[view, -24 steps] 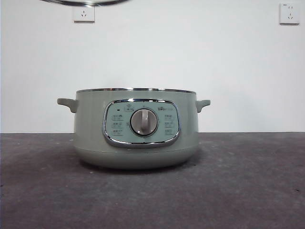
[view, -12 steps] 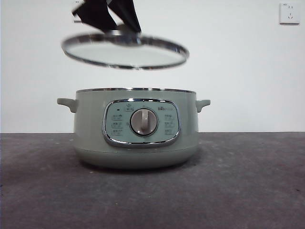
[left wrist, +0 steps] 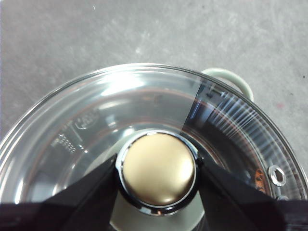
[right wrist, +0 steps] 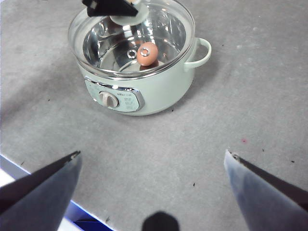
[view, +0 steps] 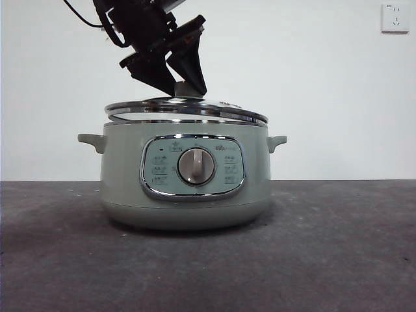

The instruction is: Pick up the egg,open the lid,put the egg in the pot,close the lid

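Observation:
The pale green pot (view: 185, 195) stands mid-table. The glass lid (view: 185, 107) lies on its chrome rim, slightly tilted, with one side a little raised. My left gripper (view: 182, 86) comes down from above and is shut on the lid's knob (left wrist: 158, 168), a black jaw at each side. Through the glass of the lid (right wrist: 166, 29), the reddish-brown egg (right wrist: 147, 53) shows on the pot's (right wrist: 144, 96) metal bottom. My right gripper (right wrist: 153, 159) hangs open, high above the table in front of the pot, holding nothing.
A grey table top (view: 338, 247) spreads around the pot. One pot handle (left wrist: 231, 77) shows beyond the lid. A wall socket (view: 394, 17) sits at the back right. The table's front edge with a blue strip (right wrist: 82, 219) lies below the right gripper.
The lid has come down from the top of the front view onto the pot's rim, carried by the left gripper. The pot has not moved.

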